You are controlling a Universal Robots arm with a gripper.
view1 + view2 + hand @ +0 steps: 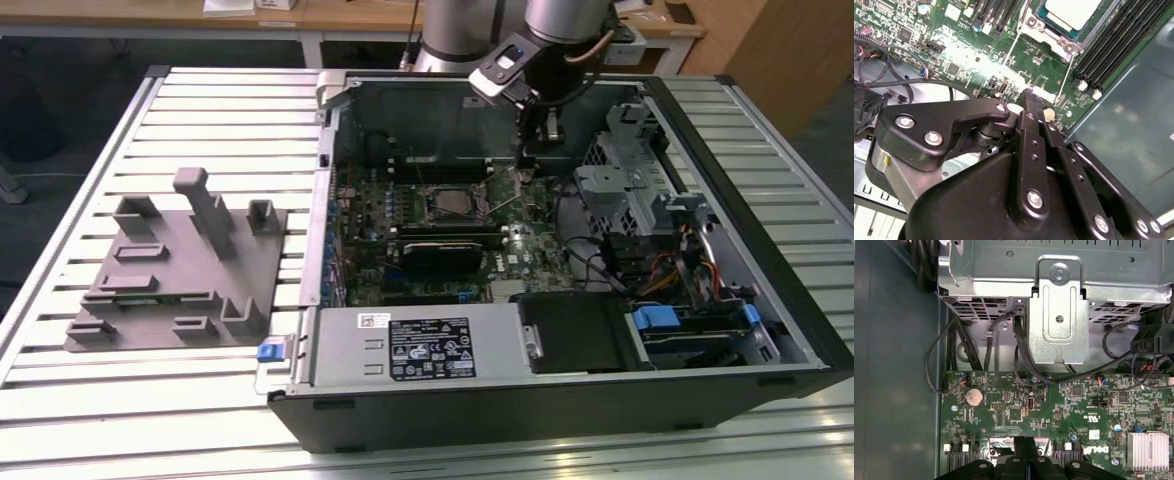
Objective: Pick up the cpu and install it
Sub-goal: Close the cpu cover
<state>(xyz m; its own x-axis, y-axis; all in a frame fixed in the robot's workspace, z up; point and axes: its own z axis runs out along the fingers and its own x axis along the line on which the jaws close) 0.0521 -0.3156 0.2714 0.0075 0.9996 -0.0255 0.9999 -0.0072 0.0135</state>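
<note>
Exterior view looks steeply down on open black computer case [467, 425] on white slatted table [200, 110]. Both wrist views look past black gripper [1030, 100] [1028, 445], close on green motherboard [969, 45] [1054, 405], shared by all three.

In the second wrist view the cpu [1074, 12] is cut off by the picture's edge, and the gripper [1030, 97] covers much of the board [954, 60] beneath it. In the exterior view the arm [567, 25] runs off the edge at 12 o'clock. There the fingers [531, 150], at the cpu's 2 o'clock, are too small to tell apart.
</note>
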